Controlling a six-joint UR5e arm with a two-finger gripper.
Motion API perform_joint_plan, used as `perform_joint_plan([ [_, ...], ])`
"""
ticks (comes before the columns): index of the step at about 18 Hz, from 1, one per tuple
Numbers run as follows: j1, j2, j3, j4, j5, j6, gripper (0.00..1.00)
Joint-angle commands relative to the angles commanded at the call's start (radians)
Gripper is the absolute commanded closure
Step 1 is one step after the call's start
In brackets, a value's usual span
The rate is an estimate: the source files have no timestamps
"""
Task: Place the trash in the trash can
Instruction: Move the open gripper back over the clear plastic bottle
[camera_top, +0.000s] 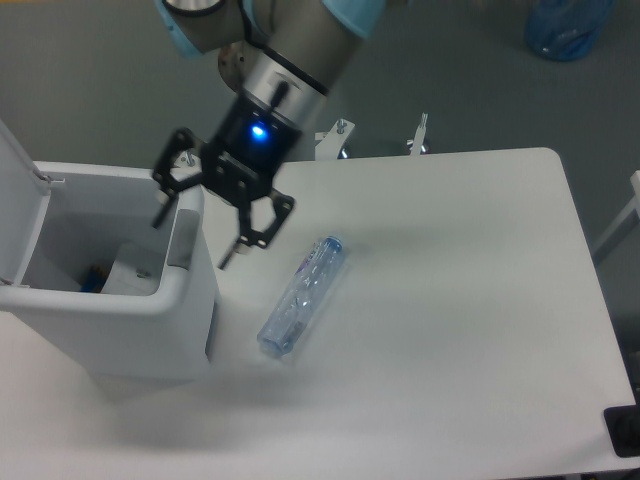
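Pincer (196, 232) open, empty, over bin (150, 310) rim. Bottle (303, 295) mid-worktop (450, 300): likely light, slippery, crushable. Grip across its middle.

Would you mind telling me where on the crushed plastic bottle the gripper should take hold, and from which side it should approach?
Grip the bottle around its mid-body, coming straight down from above. It lies flat on the table on a diagonal, cap end up-right, so the open gripper should probably turn its fingers across the narrow width. Nothing crowds either long side.
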Motion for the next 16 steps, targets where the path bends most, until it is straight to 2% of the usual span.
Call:
perform_joint_plan([
  [6, 0.032, -0.080, -0.005, -0.002, 0.146, 0.052, 0.16],
  [11, -0.012, -0.161, -0.015, -0.005, 0.276, 0.075, 0.15],
  [16, -0.044, -0.186, -0.043, -0.005, 0.351, 0.131, 0.15],
])
